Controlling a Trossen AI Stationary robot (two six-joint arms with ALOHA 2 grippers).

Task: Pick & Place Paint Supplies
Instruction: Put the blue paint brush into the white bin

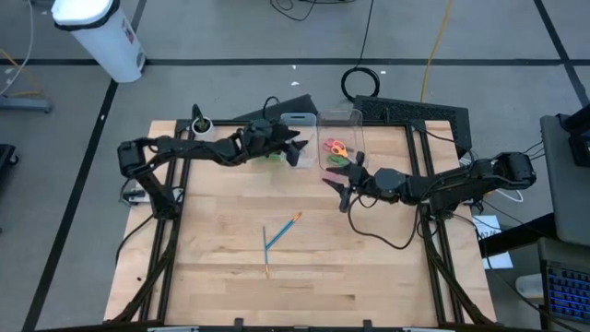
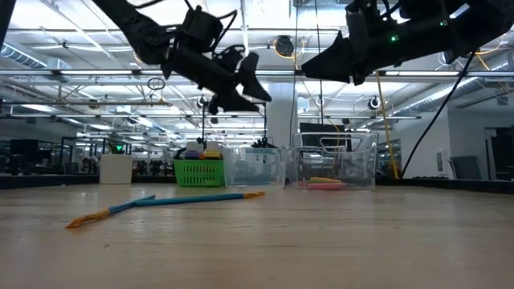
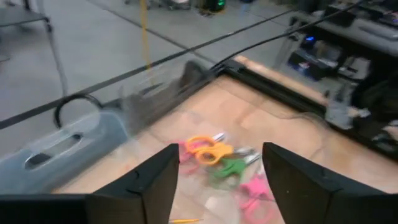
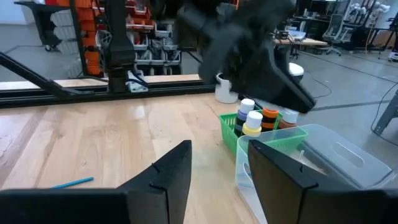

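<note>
Only right wrist view shows paint bottles (image 4: 254,122) — green tray (image 4: 227,133).

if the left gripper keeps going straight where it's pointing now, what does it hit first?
Probably the scissors in the clear bin. The left gripper is open and aimed at them, though it may meet the bin's wall first; depth is unclear.

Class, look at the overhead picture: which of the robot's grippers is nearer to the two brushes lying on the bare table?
The right. The right gripper hangs just up-right of the brushes, beside the scissors bin; the left gripper hovers farther back, by the bins.
</note>
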